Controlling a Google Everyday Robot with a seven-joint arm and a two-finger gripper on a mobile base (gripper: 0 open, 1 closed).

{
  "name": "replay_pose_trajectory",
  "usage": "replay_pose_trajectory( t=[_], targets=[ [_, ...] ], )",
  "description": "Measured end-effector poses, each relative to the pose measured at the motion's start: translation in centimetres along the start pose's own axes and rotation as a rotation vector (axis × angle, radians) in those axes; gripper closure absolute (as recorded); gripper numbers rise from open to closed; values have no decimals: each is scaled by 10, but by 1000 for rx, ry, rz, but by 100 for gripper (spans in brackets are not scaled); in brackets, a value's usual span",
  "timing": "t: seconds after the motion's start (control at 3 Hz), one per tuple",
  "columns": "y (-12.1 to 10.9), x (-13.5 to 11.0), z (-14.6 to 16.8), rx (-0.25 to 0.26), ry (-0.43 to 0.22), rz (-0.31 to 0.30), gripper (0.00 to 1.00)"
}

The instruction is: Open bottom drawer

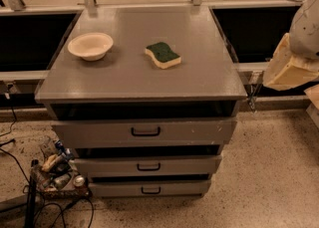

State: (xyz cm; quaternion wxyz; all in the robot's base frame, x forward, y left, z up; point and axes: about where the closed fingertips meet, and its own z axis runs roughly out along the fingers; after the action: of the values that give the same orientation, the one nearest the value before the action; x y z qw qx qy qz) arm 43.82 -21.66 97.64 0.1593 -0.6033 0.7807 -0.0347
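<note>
drawers: 3, stacked under worktop (149, 82) | bottom drawer (172, 188): lowest, lower centre | bowl (90, 46): 1, sponge (163, 55): 1, both on worktop | gripper (286, 65): right edge, apart from drawers; open or closed: cannot tell

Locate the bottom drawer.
Camera view: the bottom drawer is lowest in the grey cabinet, under the mid-sized drawer, just above the floor; the gripper hangs at the view's right edge, beside the cabinet.

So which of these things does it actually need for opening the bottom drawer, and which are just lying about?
Needed: bottom drawer, its black handle, the gripper at the right edge, well away from the drawer.
Lying about: bowl and sponge on the cabinet top; top drawer; middle drawer; floor clutter at left.
</note>
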Motion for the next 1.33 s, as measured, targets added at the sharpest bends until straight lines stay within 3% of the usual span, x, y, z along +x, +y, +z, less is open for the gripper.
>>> replay_pose_trajectory(
  t=[0.67,1.33],
  targets=[
    [25,7,25,8,-91,93,100],
    [55,24,100,-66,-125,201,100]
  ],
)
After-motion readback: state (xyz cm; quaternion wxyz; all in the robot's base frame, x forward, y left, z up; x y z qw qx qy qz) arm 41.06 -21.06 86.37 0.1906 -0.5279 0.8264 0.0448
